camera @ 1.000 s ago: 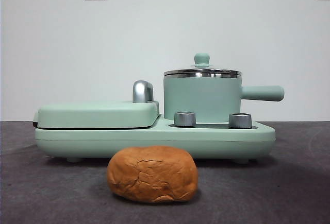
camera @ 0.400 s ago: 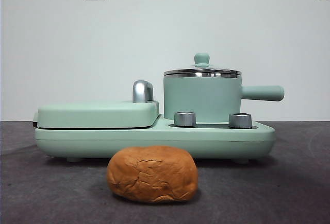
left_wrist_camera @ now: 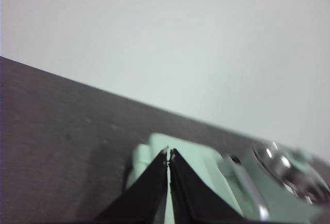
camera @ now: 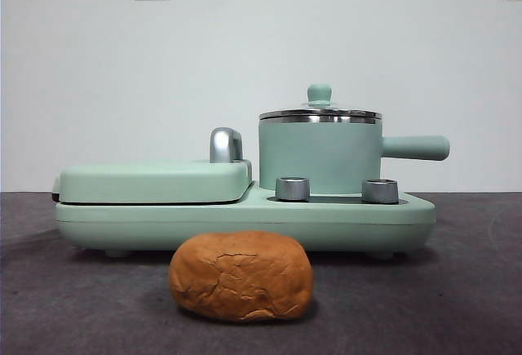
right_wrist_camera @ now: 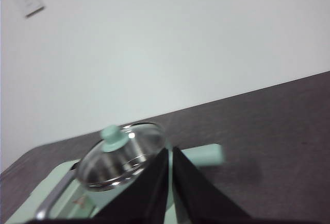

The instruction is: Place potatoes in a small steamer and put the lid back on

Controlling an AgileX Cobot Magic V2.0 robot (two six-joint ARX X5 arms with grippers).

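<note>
Nothing on the table's budged since a second ago: our orange-brown cracked potato (camera: pixel 241 277) sits near the lidded mint-green steamer pot (camera: pixel 320 157), both grippers (left_wrist_camera: pixel 168 154) (right_wrist_camera: pixel 170 152) pinched together, so we haven't started.

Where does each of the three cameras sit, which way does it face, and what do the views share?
Front view: low, at table height, looking level at the potato, steamer and lid; no arm shows.
Left wrist view: above the appliance, looking over the griddle cover toward the wall; the left gripper shows, jaws shut.
Right wrist view: above the steamer, looking over the lid toward the wall; the right gripper shows, jaws shut.
Shared: front and right wrist views both show the lidded steamer and its side handle.
</note>
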